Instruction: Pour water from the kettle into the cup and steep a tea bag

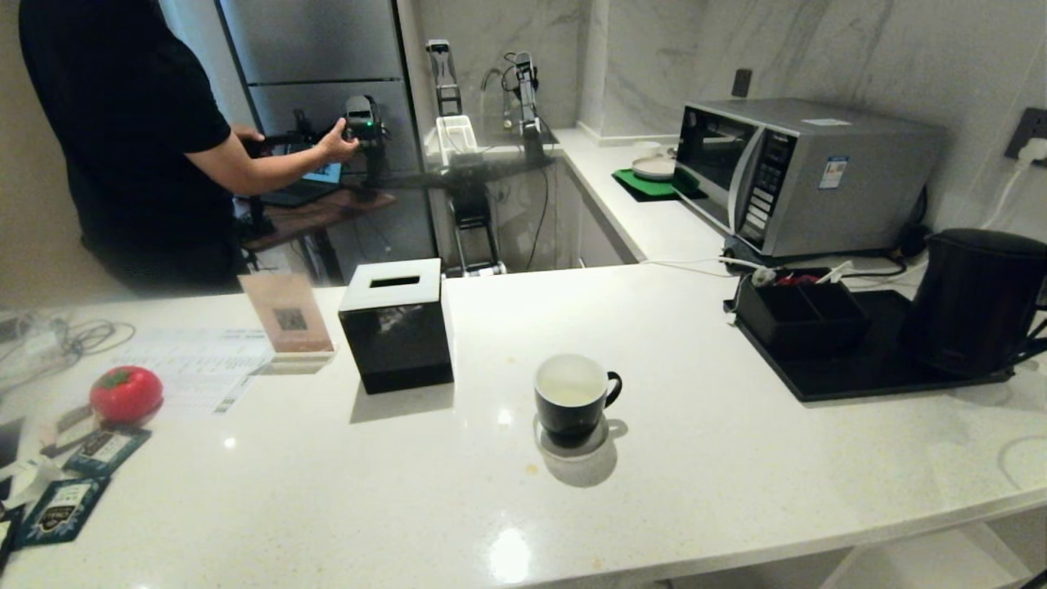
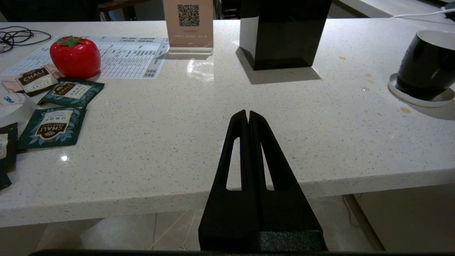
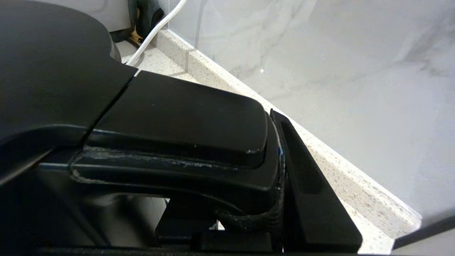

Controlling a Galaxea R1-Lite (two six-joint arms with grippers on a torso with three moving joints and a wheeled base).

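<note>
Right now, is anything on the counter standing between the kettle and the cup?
Nothing visible does. The kettle stands on the black tray at the right, and bare counter lies between the tray and the cup. The compartment box sits behind that line, the tissue box beyond the cup.

White speckled counter (image 1: 736,458), marble wall (image 1: 859,57), steel fridge (image 1: 319,57) behind

The white speckled stone bench (image 1: 736,458) shines glossy. The small black mug (image 1: 570,401) is glazed and glossy, the tall black kettle (image 1: 973,298) matt, the boxy microwave (image 1: 806,176) at upper right brushed metal.
</note>
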